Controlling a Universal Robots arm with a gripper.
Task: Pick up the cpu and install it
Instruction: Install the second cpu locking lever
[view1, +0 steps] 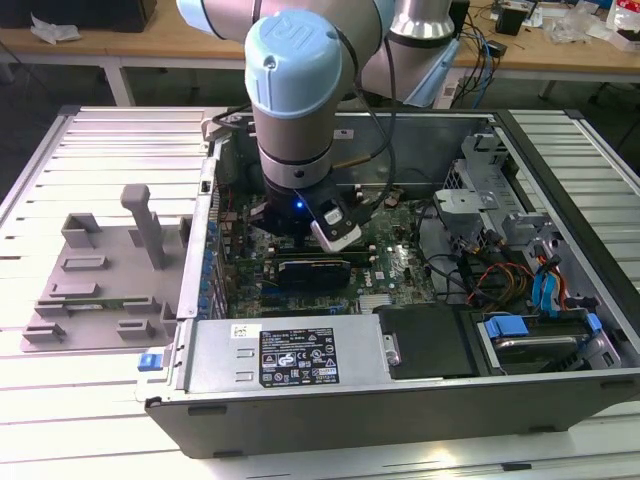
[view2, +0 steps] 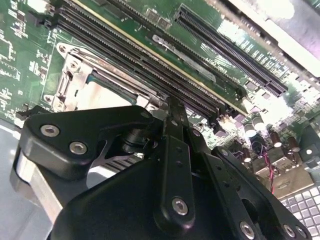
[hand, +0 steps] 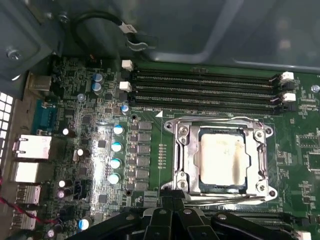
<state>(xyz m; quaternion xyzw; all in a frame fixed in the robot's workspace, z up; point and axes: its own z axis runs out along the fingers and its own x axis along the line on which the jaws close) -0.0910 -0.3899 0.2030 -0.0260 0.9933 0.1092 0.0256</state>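
Indoors, open computer case (view1: 400, 400) on slatted table (view1: 60, 160)

We see the open computer case (view1: 400, 340) from above and from one long side in the exterior view. Both wrist views ride just behind our gripper (hand: 172, 212), close over the motherboard (hand: 100, 150), sharing its memory slots (view2: 150, 65).
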